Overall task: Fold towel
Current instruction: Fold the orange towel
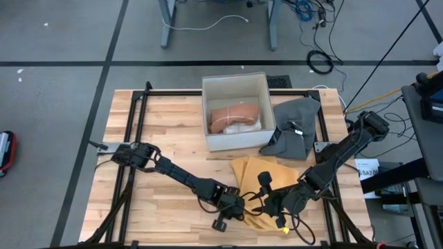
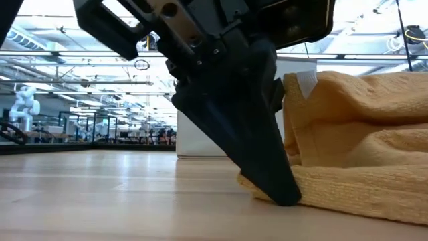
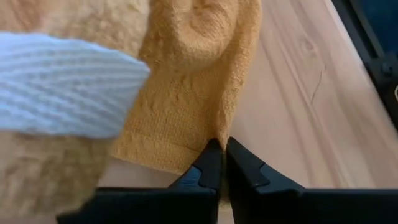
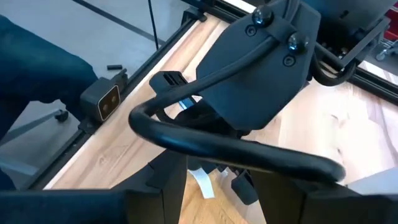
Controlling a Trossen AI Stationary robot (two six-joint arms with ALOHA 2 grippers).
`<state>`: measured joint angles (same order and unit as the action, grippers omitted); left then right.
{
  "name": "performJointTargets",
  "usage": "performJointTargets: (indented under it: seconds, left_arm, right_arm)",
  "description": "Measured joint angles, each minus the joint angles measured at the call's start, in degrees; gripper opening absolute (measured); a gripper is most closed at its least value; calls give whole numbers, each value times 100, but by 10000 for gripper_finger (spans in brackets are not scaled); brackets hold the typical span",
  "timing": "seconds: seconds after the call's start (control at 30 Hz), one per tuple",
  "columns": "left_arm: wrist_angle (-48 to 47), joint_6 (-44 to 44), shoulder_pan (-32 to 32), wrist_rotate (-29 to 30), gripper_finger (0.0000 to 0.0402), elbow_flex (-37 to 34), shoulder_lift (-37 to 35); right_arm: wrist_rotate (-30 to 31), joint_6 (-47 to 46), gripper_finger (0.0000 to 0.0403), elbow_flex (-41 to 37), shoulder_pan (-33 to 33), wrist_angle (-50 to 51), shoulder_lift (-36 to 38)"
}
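A yellow towel [image 1: 261,174] lies crumpled on the wooden table near its front edge, partly folded over itself; the low view shows its heaped folds [image 2: 361,127] and a white label [image 2: 305,83]. My left gripper [image 3: 222,148] is down at the towel's near left edge, shut on it. My right gripper [image 4: 224,190] hovers open just right of the left one, above the towel, with nothing between its fingers; the left arm's wrist fills its view. My left gripper pinches the towel's hemmed edge near a corner [image 3: 208,134] between its two shut fingers. The fingers [image 2: 277,181] slant down from the table's left, their tips at the table top. The towel rests slack on the table; one layer or several, I cannot tell.
A white box [image 1: 235,111] with a peach-coloured cloth inside stands at the table's far middle. A grey cloth [image 1: 294,128] lies to its right. Black frame rails [image 1: 138,131] run along the table's edges. Bare wood lies to the left of the towel.
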<state>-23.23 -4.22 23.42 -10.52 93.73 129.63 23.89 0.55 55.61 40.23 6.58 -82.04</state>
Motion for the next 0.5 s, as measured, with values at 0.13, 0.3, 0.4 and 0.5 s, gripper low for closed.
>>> performJointTargets:
  seconds: [0.13,0.3,0.4,0.5]
  left_arm:
    - [283,-6,-11,9,16,-4,16]
    - [643,-23,-15,62,17,-15,38]
    - [725,-23,-15,78,18,-15,38]
    - [739,-21,-15,85,18,-15,39]
  right_arm:
    - [-1,12,157,0,-3,25,0]
    - [-3,-166,157,0,0,203,0]
    - [-3,-273,157,0,0,342,0]
    - [-14,-373,157,0,0,351,0]
